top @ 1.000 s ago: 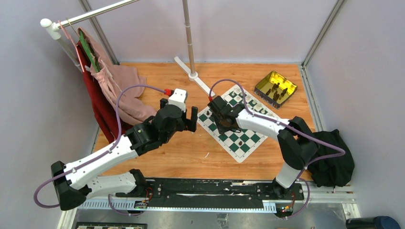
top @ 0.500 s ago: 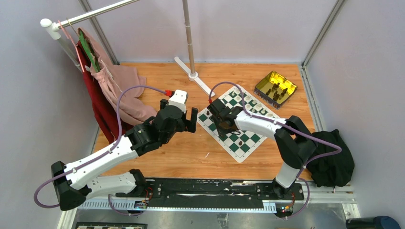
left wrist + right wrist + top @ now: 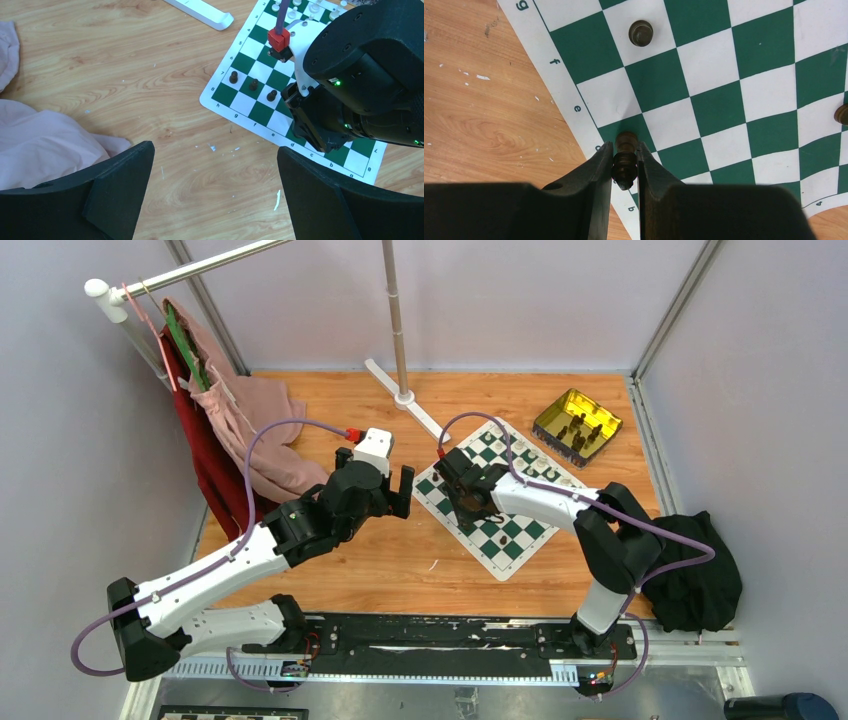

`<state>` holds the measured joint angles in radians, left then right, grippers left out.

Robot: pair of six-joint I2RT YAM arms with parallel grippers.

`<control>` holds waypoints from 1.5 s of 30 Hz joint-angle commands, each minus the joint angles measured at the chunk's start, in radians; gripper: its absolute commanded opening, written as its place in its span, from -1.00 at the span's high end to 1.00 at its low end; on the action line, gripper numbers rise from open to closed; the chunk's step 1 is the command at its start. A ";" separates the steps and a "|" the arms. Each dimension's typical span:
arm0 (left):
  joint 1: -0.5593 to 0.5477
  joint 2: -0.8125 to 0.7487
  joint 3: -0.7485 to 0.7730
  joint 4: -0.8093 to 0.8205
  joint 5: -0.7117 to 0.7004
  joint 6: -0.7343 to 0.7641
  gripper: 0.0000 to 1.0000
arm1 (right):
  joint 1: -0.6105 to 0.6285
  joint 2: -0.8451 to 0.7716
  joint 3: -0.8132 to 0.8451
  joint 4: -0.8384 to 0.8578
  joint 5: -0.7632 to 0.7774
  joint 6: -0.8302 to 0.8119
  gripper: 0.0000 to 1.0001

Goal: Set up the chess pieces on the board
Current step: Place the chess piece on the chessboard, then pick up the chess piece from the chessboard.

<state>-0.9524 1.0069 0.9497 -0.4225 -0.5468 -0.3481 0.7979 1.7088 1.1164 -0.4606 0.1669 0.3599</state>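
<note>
My right claw is pinched nearly closed on a dark brown piece, which sits between the fingertips. It's over a green square at the lettered edge of the board, just past the "e". Can't tell if its base touches the mat. A lone dark pawn stands upright on a white square further along that edge. Another dark piece is cut off at the right side of the wrist view.

My left claw is spread wide and holds nothing. It's over the bare wood table, just beside the board's corner. From its camera, three dark pawns stand in a diagonal line near that corner, and white pieces are along the far side. The right arm's black wrist blocks much of the board, so the squares behind it are hidden. A pink cloth lies near my left finger. A white stand foot lies just beside the board's left edge.

In the top view, a gold tin with dark pieces inside sits apart from the board, far right. A black cloth heap lies by the right arm. A red garment hangs at the left.
</note>
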 commanded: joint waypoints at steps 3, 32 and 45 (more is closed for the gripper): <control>-0.005 -0.017 -0.007 -0.005 -0.024 0.005 -1.00 | 0.024 0.022 -0.008 -0.013 0.012 0.013 0.46; -0.006 0.012 0.022 0.002 -0.016 -0.017 -1.00 | 0.027 -0.026 0.063 -0.085 0.076 -0.049 0.16; -0.006 0.024 0.040 0.009 -0.019 -0.034 -1.00 | 0.019 -0.094 0.141 -0.123 0.094 -0.062 -0.01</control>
<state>-0.9524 1.0275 0.9600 -0.4217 -0.5465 -0.3676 0.8108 1.6764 1.2182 -0.5453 0.2157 0.3092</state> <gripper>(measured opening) 0.997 0.488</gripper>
